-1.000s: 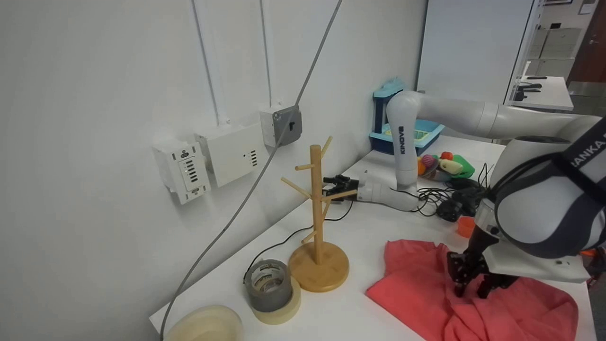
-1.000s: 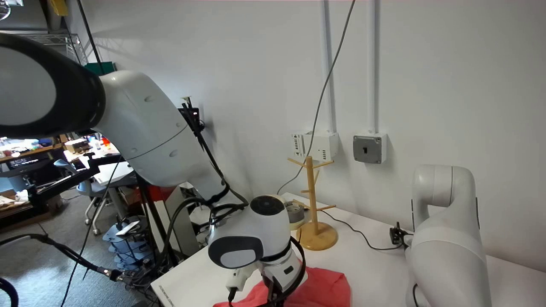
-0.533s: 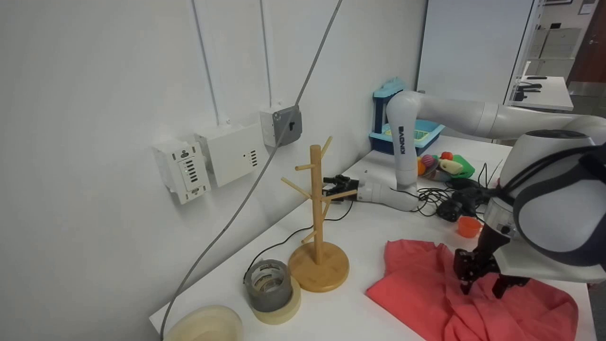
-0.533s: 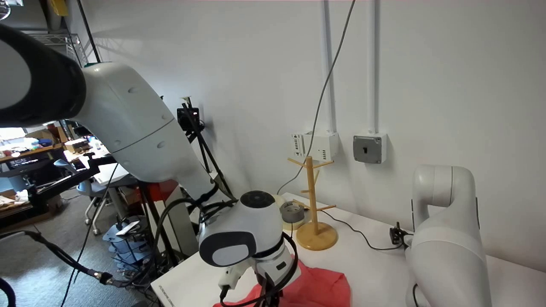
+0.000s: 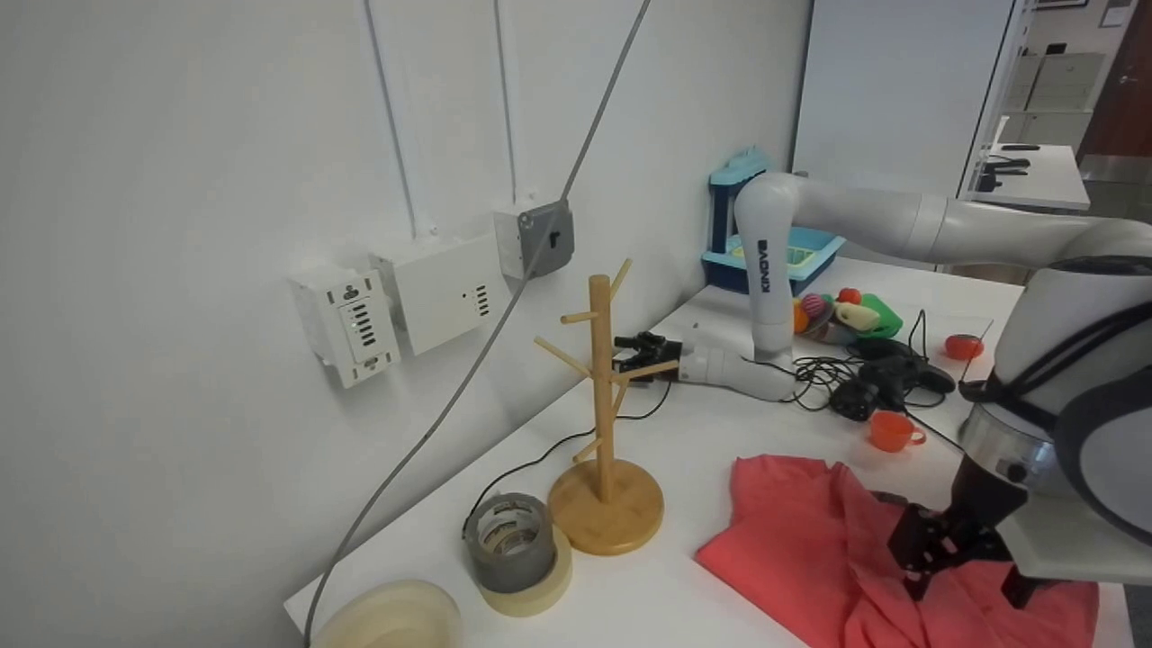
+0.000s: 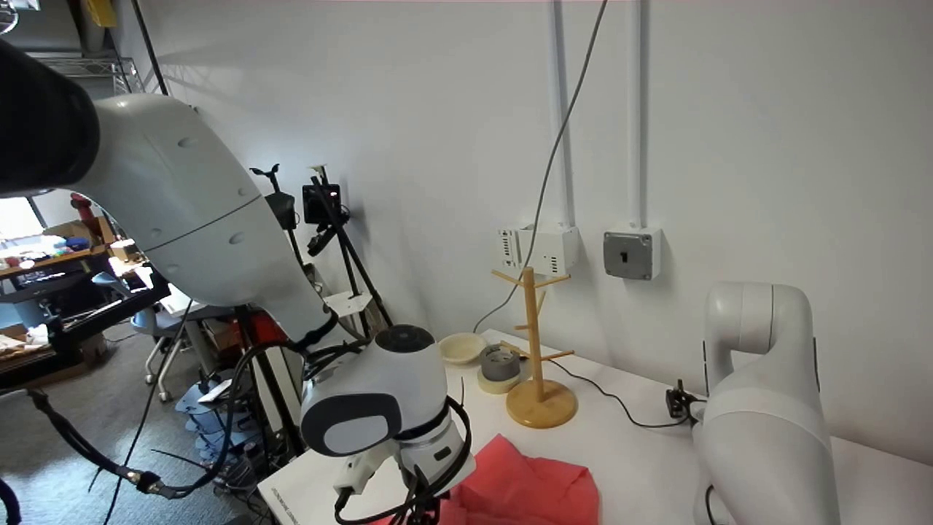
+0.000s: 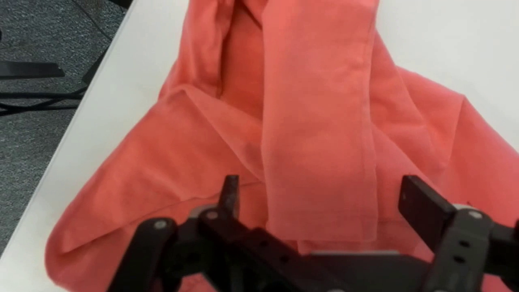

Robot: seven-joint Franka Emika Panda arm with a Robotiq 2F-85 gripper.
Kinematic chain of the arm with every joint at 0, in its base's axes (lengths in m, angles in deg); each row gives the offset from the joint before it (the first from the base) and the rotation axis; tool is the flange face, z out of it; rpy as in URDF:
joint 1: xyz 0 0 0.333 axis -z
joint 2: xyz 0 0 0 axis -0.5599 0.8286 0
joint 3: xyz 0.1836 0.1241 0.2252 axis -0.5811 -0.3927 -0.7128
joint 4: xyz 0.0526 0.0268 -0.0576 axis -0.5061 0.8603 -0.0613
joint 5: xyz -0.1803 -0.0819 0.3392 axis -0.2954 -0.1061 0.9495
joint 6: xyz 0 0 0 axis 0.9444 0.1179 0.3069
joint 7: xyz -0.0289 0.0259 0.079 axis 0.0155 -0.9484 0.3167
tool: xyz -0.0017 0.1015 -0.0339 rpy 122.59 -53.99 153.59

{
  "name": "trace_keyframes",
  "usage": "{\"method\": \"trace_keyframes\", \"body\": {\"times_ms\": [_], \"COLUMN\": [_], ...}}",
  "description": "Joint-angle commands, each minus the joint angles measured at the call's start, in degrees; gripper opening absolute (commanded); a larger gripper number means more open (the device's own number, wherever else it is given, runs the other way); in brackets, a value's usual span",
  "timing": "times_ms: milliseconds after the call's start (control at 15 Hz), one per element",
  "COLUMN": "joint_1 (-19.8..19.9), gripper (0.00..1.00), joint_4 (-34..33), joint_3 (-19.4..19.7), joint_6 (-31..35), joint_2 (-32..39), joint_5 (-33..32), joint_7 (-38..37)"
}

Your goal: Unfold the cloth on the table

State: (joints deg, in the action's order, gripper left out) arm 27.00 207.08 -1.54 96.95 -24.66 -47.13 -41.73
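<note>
Your pincer (image 7: 319, 190) is spread wide over the cloth (image 7: 316, 121), jaws well apart; you can't tell from these views whether the tips touch fabric. Cloth lies rumpled on the counter (image 5: 666, 612), near an edge: in the wrist view a white strip of counter shows between it and the floor (image 7: 24, 154) at left. A long flap lies over the other layers, running down that view from the top, its squared end showing between the jaws. A smaller fold slants in from the left; more creases at right. In an exterior view you see a cloth corner pointing toward the tree (image 5: 602, 405), which stands upright, apart from it. Beside the tree's base, grey tape (image 5: 517, 569) sits on tan tape (image 5: 543, 598), with the bowl (image 5: 396, 601) near them. Past the cloth you have the orange cup (image 5: 889, 433), then black gear (image 5: 886, 378). A second arm (image 5: 765, 270), marked KINOVA, bends low near the counter farther off. In an exterior view your own arm (image 6: 211, 211) comes in from the left, its wrist low over the cloth, pincer hard to make out.
</note>
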Motion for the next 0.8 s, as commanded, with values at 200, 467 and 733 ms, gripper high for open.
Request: {"method": "trace_keyframes", "body": {"times_ms": [200, 467, 733], "joint_1": [-0.34, -0.02, 0.44], "gripper": [0.99, 0.97, 0.92], "joint_4": [-0.5, -1.65, -2.01], "joint_3": [-0.17, -0.32, -0.8], "joint_6": [5.03, 6.25, 6.05], "joint_2": [0.16, 1.59, 2.72], "joint_5": [-0.85, -0.35, 0.35], "joint_7": [-0.94, -0.63, -0.43]}}
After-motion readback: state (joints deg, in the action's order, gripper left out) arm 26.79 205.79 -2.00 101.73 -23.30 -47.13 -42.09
